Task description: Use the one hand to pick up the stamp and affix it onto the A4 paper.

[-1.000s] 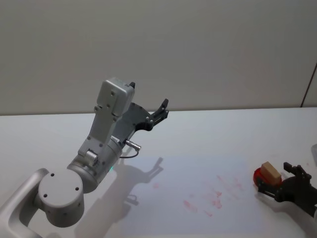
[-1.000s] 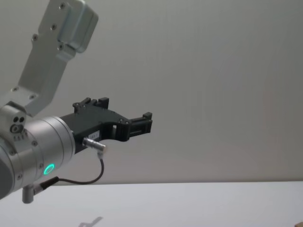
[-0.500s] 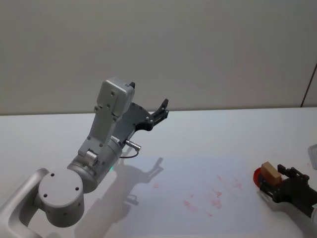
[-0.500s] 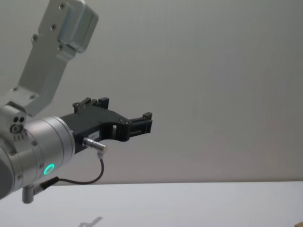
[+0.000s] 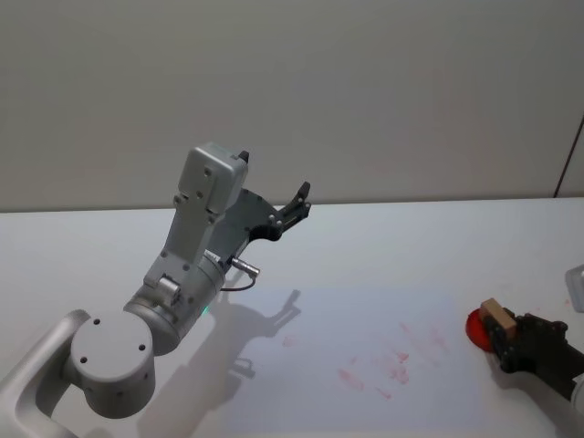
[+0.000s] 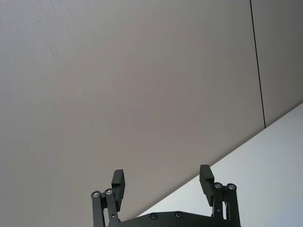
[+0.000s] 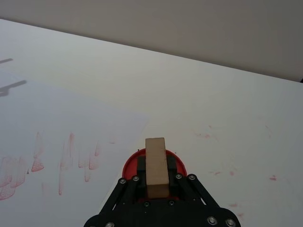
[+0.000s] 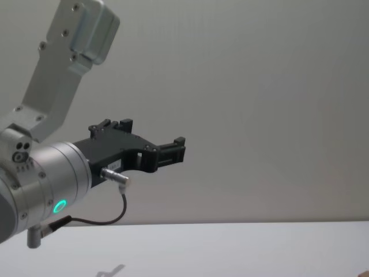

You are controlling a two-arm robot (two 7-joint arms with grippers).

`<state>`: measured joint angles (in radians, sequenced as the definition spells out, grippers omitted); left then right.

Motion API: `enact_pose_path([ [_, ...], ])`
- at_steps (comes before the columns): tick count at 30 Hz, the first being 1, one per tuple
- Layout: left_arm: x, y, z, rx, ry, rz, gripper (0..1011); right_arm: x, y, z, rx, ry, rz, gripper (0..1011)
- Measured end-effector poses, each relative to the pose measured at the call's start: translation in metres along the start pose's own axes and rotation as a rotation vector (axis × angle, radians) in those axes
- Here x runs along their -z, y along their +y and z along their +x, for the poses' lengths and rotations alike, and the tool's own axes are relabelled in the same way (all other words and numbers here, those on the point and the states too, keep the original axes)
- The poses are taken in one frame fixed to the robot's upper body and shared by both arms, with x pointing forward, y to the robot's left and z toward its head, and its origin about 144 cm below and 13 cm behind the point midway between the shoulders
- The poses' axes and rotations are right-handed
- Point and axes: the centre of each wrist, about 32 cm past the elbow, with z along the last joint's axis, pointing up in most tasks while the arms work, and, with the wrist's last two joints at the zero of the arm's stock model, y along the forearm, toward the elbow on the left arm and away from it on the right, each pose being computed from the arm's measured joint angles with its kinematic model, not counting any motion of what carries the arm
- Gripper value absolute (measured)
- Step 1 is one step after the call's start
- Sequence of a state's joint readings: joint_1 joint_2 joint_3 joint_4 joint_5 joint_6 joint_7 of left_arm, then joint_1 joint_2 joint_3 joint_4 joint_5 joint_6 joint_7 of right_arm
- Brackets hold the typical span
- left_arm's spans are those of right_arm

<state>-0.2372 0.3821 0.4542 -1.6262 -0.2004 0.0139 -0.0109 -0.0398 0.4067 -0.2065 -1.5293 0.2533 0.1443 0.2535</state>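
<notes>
The right gripper (image 7: 156,166) pinches the wooden stamp (image 7: 155,153), probably light and rigid, by its flat sides on the red ink pad (image 7: 129,166) beside the A4 paper (image 7: 57,127), while the left gripper (image 6: 161,177) hangs raised, spread wide

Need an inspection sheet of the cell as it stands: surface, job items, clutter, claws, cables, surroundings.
Surface: white table, a few red ink specks near the pad.
Job's things: paper lies flat, with red marks on it; wooden stamp over the red ink pad, by the paper's right edge.
Clutter: a grey object at the table's right edge, partly in view.
Claws: right claw low at the table's right, fingers against both sides of the stamp; left claw open, raised over the table's left side, idle.
Cables: dark cable looped under the left wrist.
Surroundings: plain wall with a dark vertical seam.
</notes>
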Motion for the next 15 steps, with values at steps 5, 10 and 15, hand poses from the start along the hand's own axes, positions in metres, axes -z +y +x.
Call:
enact_pose_path([
  [5, 0.0, 0.0, 0.0, 0.0, 0.0, 0.0, 1001, 0.0004, 0.0, -0.0002, -0.003, 0.0, 0.0, 220],
  [10, 0.0, 0.0, 0.0, 0.0, 0.0, 0.0, 1001, 0.0008, -0.0001, -0.0002, -0.004, 0.0, 0.0, 220],
  [15, 0.0, 0.0, 0.0, 0.0, 0.0, 0.0, 1001, 0.0019, -0.0003, 0.0005, -0.003, -0.001, -0.003, 220],
])
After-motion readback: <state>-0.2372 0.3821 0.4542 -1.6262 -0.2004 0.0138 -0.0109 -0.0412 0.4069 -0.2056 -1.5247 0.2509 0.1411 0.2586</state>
